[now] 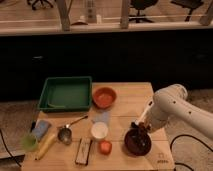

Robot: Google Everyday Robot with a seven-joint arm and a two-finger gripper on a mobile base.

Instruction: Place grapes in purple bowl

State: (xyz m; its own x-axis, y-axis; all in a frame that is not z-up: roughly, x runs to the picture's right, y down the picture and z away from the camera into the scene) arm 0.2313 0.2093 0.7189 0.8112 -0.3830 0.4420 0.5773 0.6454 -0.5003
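Note:
The purple bowl (137, 142) sits at the front right of the wooden table (125, 102); it is round, shallow and very dark maroon. My gripper (140, 127) hangs from the white arm (172, 102) directly over the bowl's far rim. A small dark lump right under the gripper may be the grapes, but I cannot tell them apart from the dark bowl and the fingers. The round red-orange fruit (104, 147) lies to the left of the bowl.
An orange-red bowl (104, 97) and a green tray (66, 93) stand at the back. A white cup (99, 131), a metal scoop (65, 134), a dark flat box (83, 151), a banana (45, 145), a blue sponge (41, 129) and a green cup (29, 142) fill the front left.

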